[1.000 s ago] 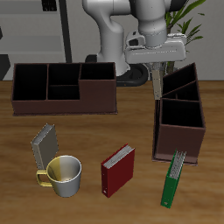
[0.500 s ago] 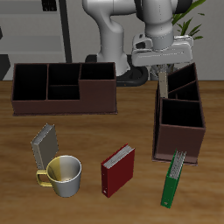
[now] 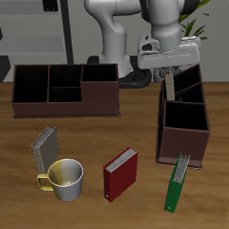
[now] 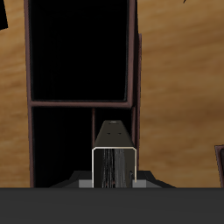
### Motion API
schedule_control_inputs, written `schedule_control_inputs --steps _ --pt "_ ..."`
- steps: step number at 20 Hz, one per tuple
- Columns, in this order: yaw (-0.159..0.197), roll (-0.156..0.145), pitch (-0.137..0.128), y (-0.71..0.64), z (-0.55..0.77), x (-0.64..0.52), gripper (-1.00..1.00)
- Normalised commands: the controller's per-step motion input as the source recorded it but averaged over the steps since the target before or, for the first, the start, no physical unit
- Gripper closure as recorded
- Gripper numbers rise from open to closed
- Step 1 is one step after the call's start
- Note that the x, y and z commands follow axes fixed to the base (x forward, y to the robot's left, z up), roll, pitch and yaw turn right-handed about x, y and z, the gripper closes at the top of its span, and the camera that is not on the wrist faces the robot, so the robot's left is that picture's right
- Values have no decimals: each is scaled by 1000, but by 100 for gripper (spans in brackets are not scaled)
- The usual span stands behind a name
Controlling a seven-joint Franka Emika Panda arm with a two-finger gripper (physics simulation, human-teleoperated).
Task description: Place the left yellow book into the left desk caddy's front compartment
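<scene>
Spanning the scene, the wooden bench (image 3: 134, 134) carries a wide dark brown caddy (image 3: 64, 90) farther back and the right desk caddy (image 3: 183, 121), narrow and dark brown. Above that caddy's rear end the gripper (image 3: 168, 73) is clamped on the yellow book (image 3: 168, 85), which hangs upright over the caddy's edge. Nearer the front edge lie a green book (image 3: 178, 183), a red book (image 3: 121, 173), a greyer book (image 3: 45, 146) and a mug (image 3: 65, 179).

Wooden table in front of a grey back wall

From my feed I see a warm brown wood-grain table (image 3: 134, 134), a pale grey wall (image 3: 31, 31) far behind it with dark shelving (image 3: 52, 7), and a leafy green plant (image 3: 199, 22) beyond the far edge, all evenly lit.
</scene>
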Motion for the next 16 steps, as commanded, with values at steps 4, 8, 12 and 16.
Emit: schedule_control_inputs --steps 4,8,12,16 --pt "14 4 -2 35 -46 15 100" --pt "-5 11 9 47 -72 37 100" --pt "-1 4 9 -13 -130 29 100" --pt "1 2 12 -16 -98 35 100"
